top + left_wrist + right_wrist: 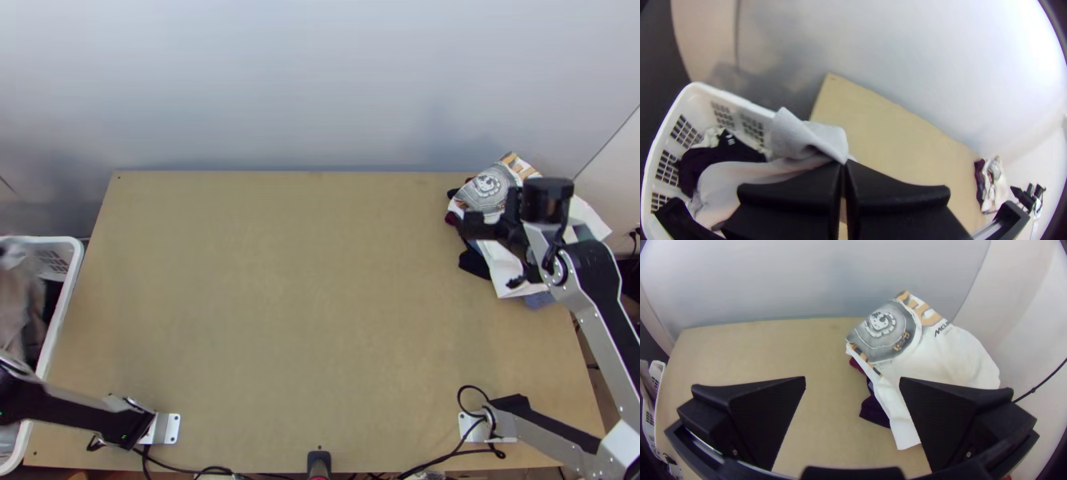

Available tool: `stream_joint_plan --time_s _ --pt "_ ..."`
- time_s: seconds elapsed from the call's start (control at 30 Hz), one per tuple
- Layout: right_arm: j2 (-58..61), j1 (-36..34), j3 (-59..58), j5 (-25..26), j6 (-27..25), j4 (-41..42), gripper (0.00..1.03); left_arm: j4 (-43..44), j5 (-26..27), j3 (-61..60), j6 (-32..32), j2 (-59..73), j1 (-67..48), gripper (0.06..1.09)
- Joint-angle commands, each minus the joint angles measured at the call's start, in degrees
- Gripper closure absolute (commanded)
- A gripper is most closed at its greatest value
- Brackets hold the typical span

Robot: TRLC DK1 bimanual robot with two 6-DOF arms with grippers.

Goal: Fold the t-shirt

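In the top view my right gripper (490,254) is over the table's far right corner, above a white printed shirt (506,268) heaped on darker cloth. The right wrist view shows my right gripper (852,382) open, fingers wide apart with nothing between them; the printed shirt (947,358) lies loosely folded beyond and partly behind one finger. In the left wrist view my left gripper (843,163) is shut on a pale, bunched cloth (809,140). This cloth drapes from the fingertips down into the white basket (735,101). Whether it is a t-shirt I cannot tell.
The white basket (66,296) stands against the table's left side, with dark clothing (713,158) inside. Bare wood covers the middle of the table (312,280). Cables (436,462) run along the near edge. A wall rises behind the far edge.
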Motion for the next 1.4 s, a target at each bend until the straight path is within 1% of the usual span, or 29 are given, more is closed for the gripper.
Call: stream_joint_plan --time_s 0.0,0.07,0.1,0.13,0.2,0.27,0.33,0.37,0.4,0.43,0.47,0.53,0.57,0.7,0.8,0.87,1.0,1.07,1.13,1.17,1.2,1.27,1.3,1.37 --pt "-6.6 -3.9 -8.8 0.0 -0.1 -0.5 0.05 -2.5 3.9 -13.8 -4.0 -19.3 -24.2 1.04" --pt "-8.5 -5.2 -11.1 0.0 0.0 -0.5 0.05 -1.4 3.8 -19.9 -4.1 -26.3 -33.6 1.04" --pt "-9.6 -5.5 -12.1 0.0 0.0 -0.5 0.05 0.1 3.7 -22.1 -5.1 -29.3 -37.8 1.04" --pt "-10.5 -6.2 -13.2 0.0 0.0 -0.5 0.05 2.8 3.1 -23.9 -8.6 -31.8 -43.0 1.02" --pt "-12.4 -7.4 -15.0 0.0 0.2 -0.9 0.05 8.4 1.8 -26.1 -17.6 -35.3 -51.2 1.01" --pt "-14.2 -8.2 -16.5 0.0 0.2 -1.6 0.05 14.3 0.7 -27.9 -23.9 -37.7 -57.8 1.01" --pt "-16.3 -8.9 -17.8 0.0 0.2 -2.5 0.05 21.7 -3.3 -30.1 -30.7 -39.5 -65.1 1.01" --pt "-17.2 -9.3 -18.3 0.0 0.2 -3.0 0.05 24.7 -5.8 -31.0 -33.4 -40.2 -68.7 1.01" --pt "-18.5 -9.7 -18.8 0.0 0.3 -3.6 0.05 27.1 -7.9 -31.7 -34.8 -40.9 -72.0 0.99" --pt "-19.5 -10.0 -19.4 0.0 0.3 -4.2 0.05 29.5 -10.1 -32.6 -35.2 -41.7 -75.4 0.98" --pt "-20.7 -10.5 -19.9 0.0 0.3 -4.7 0.05 32.9 -13.5 -33.9 -35.4 -42.5 -79.3 0.98" --pt "-22.7 -11.5 -21.2 0.0 0.3 -5.7 0.05 40.5 -21.0 -37.3 -38.3 -43.1 -87.7 0.98" --pt "-23.7 -11.8 -21.9 0.0 0.3 -6.2 0.05 43.5 -23.7 -38.8 -38.5 -42.8 -90.9 0.98" --pt "-27.2 -13.3 -24.2 0.0 0.6 -7.7 0.05 58.7 -31.0 -44.7 -38.5 -37.0 -98.7 0.98" --pt "-29.0 -14.7 -24.6 -0.1 0.8 -8.6 0.05 67.0 -33.0 -43.9 -38.7 -27.9 -100.7 0.98" --pt "-29.5 -15.5 -24.2 -0.1 0.8 -9.2 0.05 71.1 -34.2 -41.0 -39.8 -22.1 -101.8 0.98" --pt "-29.8 -16.2 -23.7 0.0 0.8 -9.4 0.05 74.1 -36.2 -30.8 -42.7 -10.0 -104.8 0.98" --pt "-29.8 -16.4 -23.7 -0.1 0.8 -9.4 0.05 75.0 -36.4 -25.6 -43.7 -4.7 -106.7 0.98" --pt "-29.6 -16.6 -23.7 -0.1 0.9 -9.3 0.05 74.3 -36.4 -21.4 -43.4 -0.7 -109.6 0.90" --pt "-29.4 -16.6 -23.8 -0.2 0.9 -9.2 0.05 74.0 -36.4 -20.4 -42.7 0.5 -111.0 0.83" --pt "-29.3 -16.6 -23.9 -0.3 0.9 -9.0 0.05 73.9 -36.4 -20.0 -42.0 1.4 -112.0 0.71" --pt "-29.0 -16.6 -24.2 -0.3 0.9 -8.8 0.05 72.0 -36.0 -19.8 -42.0 1.9 -113.0 0.19" --pt "-28.9 -16.6 -24.3 -0.3 0.9 -8.8 0.05 70.5 -35.3 -19.6 -42.0 1.8 -113.2 0.09" --pt "-29.0 -16.7 -24.4 -0.3 0.9 -8.8 0.05 67.5 -35.2 -19.8 -42.0 1.0 -113.3 0.09"
